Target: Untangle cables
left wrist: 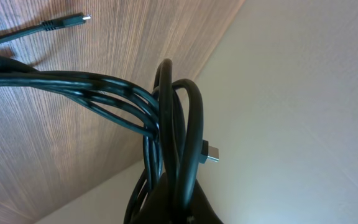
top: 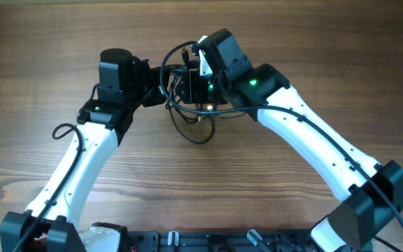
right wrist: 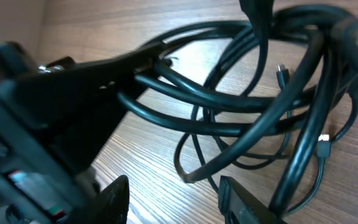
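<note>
The cables [top: 200, 138] are thin black cords in a tangled bundle hanging between my two grippers above the wooden table. My left gripper [top: 161, 85] is shut on several strands; in the left wrist view the cables [left wrist: 173, 124] rise from its jaws [left wrist: 176, 208], with a metal-tipped plug [left wrist: 211, 153] sticking out. A second plug [left wrist: 67, 22] hangs above the table. My right gripper [top: 196, 87] is open in the bundle. In the right wrist view its fingers [right wrist: 173, 199] are spread under a low cable loop [right wrist: 194, 176]. The left gripper [right wrist: 123, 68] shows there pinching strands [right wrist: 241, 106].
The wooden table [top: 313, 49] stretches around both arms. A thin black wire loop [top: 64, 131] sticks out from the left arm. A small white-tipped plug [right wrist: 323, 139] hangs at the right of the bundle. The arms' bases sit at the front edge.
</note>
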You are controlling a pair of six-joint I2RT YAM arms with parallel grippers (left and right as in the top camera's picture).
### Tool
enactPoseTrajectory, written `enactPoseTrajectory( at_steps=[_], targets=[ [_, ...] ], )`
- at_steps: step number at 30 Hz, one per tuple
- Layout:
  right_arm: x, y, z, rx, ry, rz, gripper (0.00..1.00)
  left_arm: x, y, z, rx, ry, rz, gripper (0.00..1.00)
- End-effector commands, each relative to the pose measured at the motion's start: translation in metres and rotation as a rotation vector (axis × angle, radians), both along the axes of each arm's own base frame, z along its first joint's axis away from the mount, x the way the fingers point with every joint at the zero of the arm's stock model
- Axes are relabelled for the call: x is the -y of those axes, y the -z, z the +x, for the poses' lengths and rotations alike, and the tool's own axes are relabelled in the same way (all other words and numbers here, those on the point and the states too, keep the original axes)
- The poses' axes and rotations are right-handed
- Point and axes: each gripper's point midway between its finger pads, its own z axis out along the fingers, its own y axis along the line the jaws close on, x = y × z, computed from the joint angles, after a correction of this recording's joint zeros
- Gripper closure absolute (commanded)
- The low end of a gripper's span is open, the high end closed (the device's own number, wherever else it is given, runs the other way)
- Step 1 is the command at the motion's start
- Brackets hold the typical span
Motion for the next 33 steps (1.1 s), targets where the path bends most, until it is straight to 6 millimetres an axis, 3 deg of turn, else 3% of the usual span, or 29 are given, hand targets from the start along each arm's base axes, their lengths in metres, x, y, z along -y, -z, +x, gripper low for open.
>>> enactPoseTrajectory(
  at_steps=[1, 6, 8, 10, 11, 14, 16, 18, 20, 23, 25, 27, 31, 32, 33],
  targets=[
    [0.005, 0.019, 0.007, -0.02, 0.044, -0.056, 0.52, 0.0, -0.016, 0.004, -0.025, -0.083, -0.121, 0.96],
    [-0.004, 0.044, 0.034, 0.054, 0.03, -0.096, 0.64, 0.005, -0.017, 0.001, -0.031, -0.054, -0.138, 0.96],
    [-0.006, 0.04, 0.034, 0.075, 0.007, -0.089, 0.73, 0.005, -0.016, 0.001, -0.032, -0.055, -0.137, 0.96],
    [-0.011, 0.033, 0.025, 0.069, -0.05, -0.062, 0.89, 0.003, -0.014, 0.001, -0.039, -0.067, -0.127, 0.96],
    [-0.014, 0.025, 0.015, 0.058, -0.093, -0.034, 0.96, -0.002, -0.008, -0.001, -0.06, -0.091, -0.107, 0.96],
    [-0.021, -0.026, -0.022, 0.104, -0.304, 0.101, 0.96, -0.024, 0.02, -0.011, -0.16, -0.195, -0.004, 0.96],
    [-0.013, -0.06, -0.05, 0.143, -0.411, 0.166, 0.96, -0.039, 0.034, -0.019, -0.218, -0.252, 0.061, 0.96],
    [0.008, -0.082, -0.064, 0.151, -0.396, 0.169, 0.96, -0.052, 0.046, -0.027, -0.264, -0.303, 0.124, 0.96],
    [0.043, -0.109, -0.069, 0.204, -0.345, 0.169, 0.96, -0.064, 0.054, -0.034, -0.296, -0.347, 0.181, 0.96],
    [0.098, -0.151, -0.057, 0.307, -0.179, 0.199, 0.96, -0.074, 0.056, -0.036, -0.27, -0.307, 0.3, 0.96],
    [0.14, -0.168, -0.041, 0.366, -0.025, 0.186, 0.96, -0.076, 0.056, -0.036, -0.248, -0.266, 0.357, 0.96],
    [0.176, -0.168, -0.026, 0.363, 0.135, 0.148, 0.96, -0.08, 0.056, -0.035, -0.229, -0.243, 0.412, 0.96],
    [0.259, -0.137, 0.003, 0.327, 0.515, -0.133, 0.96, -0.085, 0.055, -0.033, -0.179, -0.15, 0.541, 0.96],
    [0.27, -0.132, 0.006, 0.325, 0.557, -0.186, 0.96, -0.086, 0.054, -0.032, -0.162, -0.119, 0.579, 0.96],
    [0.268, -0.128, 0.007, 0.316, 0.538, -0.196, 0.96, -0.086, 0.053, -0.031, -0.146, -0.091, 0.612, 0.96]
  ],
)
